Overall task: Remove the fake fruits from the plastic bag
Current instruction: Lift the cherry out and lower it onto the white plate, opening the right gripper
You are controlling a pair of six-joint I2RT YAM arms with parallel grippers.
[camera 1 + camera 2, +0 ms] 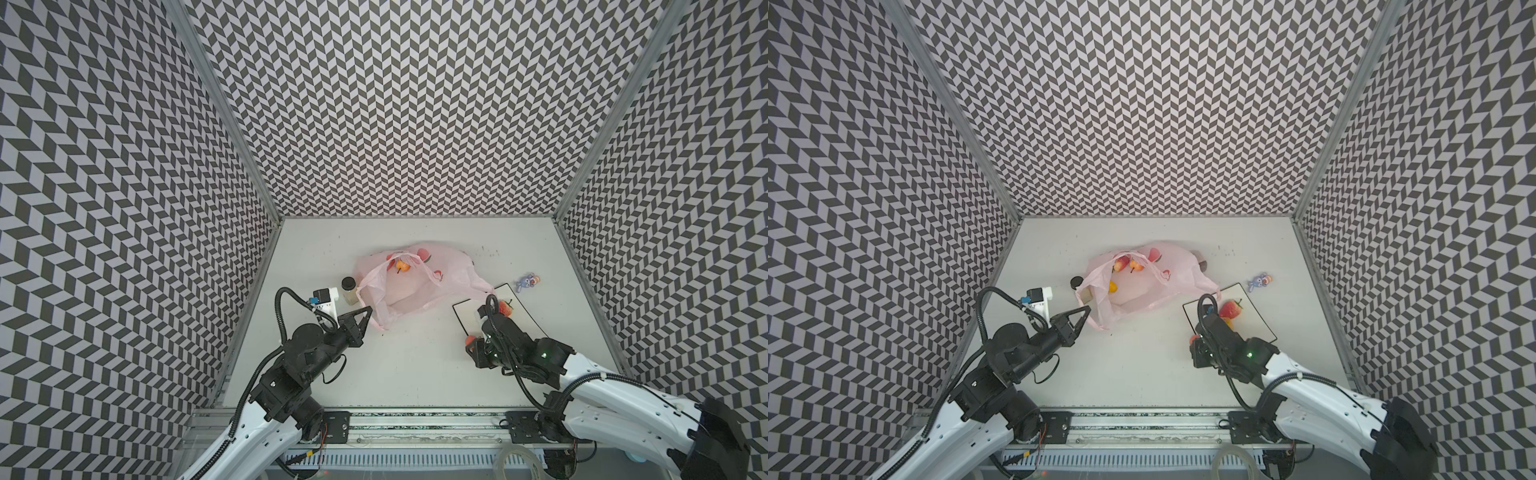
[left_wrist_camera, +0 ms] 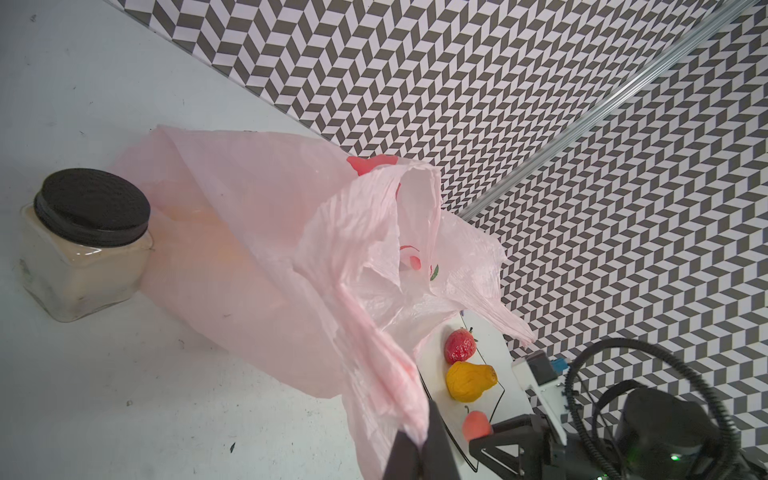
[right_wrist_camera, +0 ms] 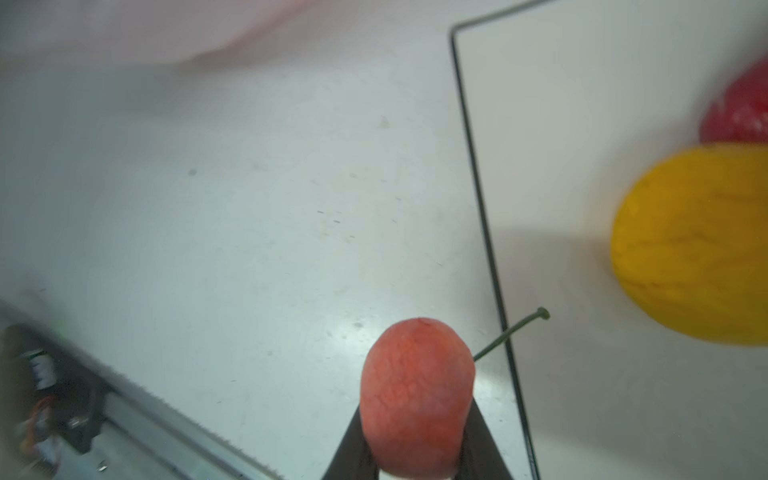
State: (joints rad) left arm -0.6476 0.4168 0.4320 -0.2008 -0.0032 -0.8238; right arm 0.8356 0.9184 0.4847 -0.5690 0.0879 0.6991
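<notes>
**Tabletop (image 1: 407, 374), stock as I logged it**

1. Left gripper (image 2: 422, 442): jaws closed on a loop handle (image 2: 374, 365) of the plastic bag (image 1: 415, 286). They pinched the film and held it up off the tabletop, so the mouth stood open.
2. Right gripper (image 3: 417, 453): jaws clamped on a small pink-red fruit (image 3: 417, 386) with a thin green stalk. It hung above the tabletop just beside the black rim of the white square plate (image 3: 561, 104), with the stalk reaching across the rim.
3. On the plate: one red strawberry (image 2: 460, 345) and one yellow fruit (image 2: 469, 381), side by side.
4. Inside the bag, seen in a top view: an orange fruit (image 1: 1136, 264), a red fruit (image 1: 1121, 262) and a yellow-orange fruit (image 1: 1112, 286). I could not tell whether more lay under the folds.
5. Not for moving: a black-lidded jar (image 2: 87, 245) against the bag's side, and a purple toy figure (image 1: 527, 282) apart from the plate.

Step in hand, as I judged it: delivering the third fruit to the plate, roughly halfway through.

Next move called for:
- carrying the pink-red fruit over the rim to bare plate, clear of the yellow fruit
- lowering it before parting the jaws, since a round fruit would likely roll
- keeping the left grip on the handle, so the mouth was open for the return reach
</notes>
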